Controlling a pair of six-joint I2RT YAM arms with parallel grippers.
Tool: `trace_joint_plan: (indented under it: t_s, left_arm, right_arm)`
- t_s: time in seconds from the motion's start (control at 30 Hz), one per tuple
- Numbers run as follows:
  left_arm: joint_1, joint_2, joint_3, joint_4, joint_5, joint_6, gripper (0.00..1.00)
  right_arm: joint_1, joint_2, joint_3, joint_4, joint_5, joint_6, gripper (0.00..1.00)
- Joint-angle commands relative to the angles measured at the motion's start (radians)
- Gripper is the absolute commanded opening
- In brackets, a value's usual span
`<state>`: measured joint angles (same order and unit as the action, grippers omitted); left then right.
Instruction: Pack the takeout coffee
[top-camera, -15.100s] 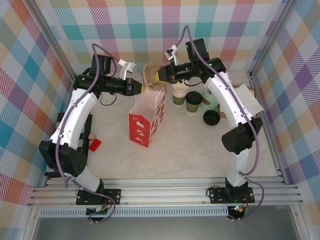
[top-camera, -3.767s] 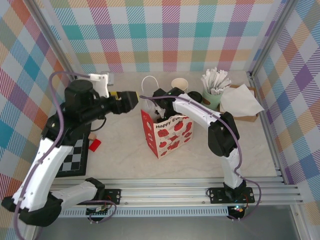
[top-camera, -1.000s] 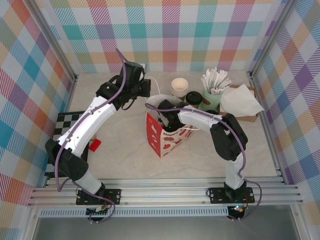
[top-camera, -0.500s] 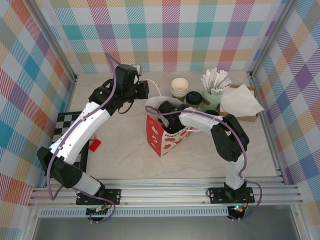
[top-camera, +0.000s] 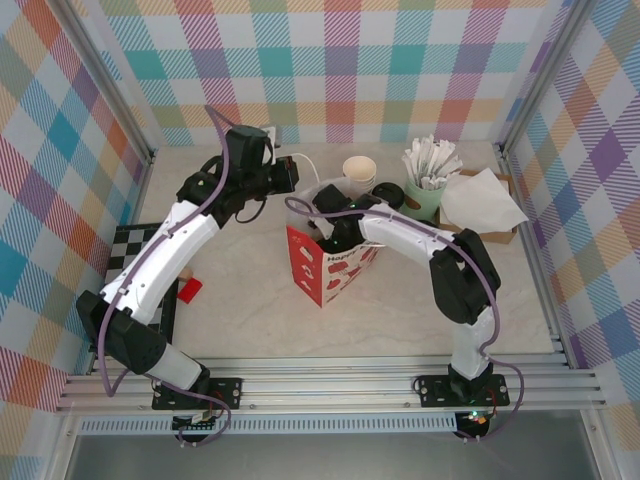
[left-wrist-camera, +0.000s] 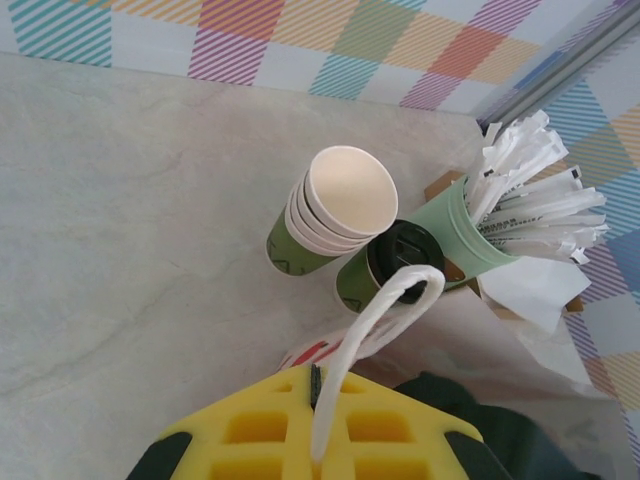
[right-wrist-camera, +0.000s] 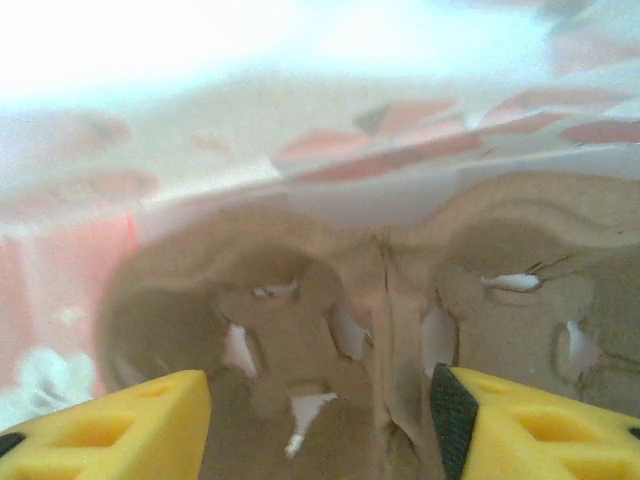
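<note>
Cord handle (left-wrist-camera: 375, 320) (white, looped) sits clamped in left pincer (left-wrist-camera: 316, 400); right pincer (right-wrist-camera: 320, 420) gapes over moulded pulp tray (right-wrist-camera: 330, 300).

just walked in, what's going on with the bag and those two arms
The left gripper, jaws shut, holds up the white handle of the red-and-white gift bag. The right gripper is inside the bag, jaws open above a brown cup carrier. The takeout coffee stands on the table outside the bag, not yet packed.

The only print I can read is dark lettering on the white face of the gift bag (top-camera: 335, 265): it starts "Happy", the rest I cannot read.
</note>
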<state>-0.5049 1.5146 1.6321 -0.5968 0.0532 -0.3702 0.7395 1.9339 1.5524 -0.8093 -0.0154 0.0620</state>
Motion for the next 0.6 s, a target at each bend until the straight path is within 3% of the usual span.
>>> trace_joint_plan:
  t_s: [0.0, 0.17, 0.37, 0.57]
  left_arm:
    - [0.015, -0.009, 0.009, 0.014, 0.032, 0.038, 0.00]
    - [0.014, 0.004, 0.015, -0.029, 0.015, 0.076, 0.00]
    - [0.015, 0.010, 0.015, -0.033, 0.007, 0.091, 0.00]
    - [0.014, 0.032, 0.036, -0.054, -0.010, 0.105, 0.00]
  right_arm:
    - [-0.005, -0.030, 0.029, -0.033, -0.062, -0.023, 0.71]
    - [-0.006, -0.071, 0.064, -0.050, -0.069, -0.026, 0.72]
    - [-0.006, -0.071, 0.018, -0.072, -0.088, -0.078, 0.65]
    - [-0.005, -0.058, 0.009, -0.076, -0.062, -0.077, 0.33]
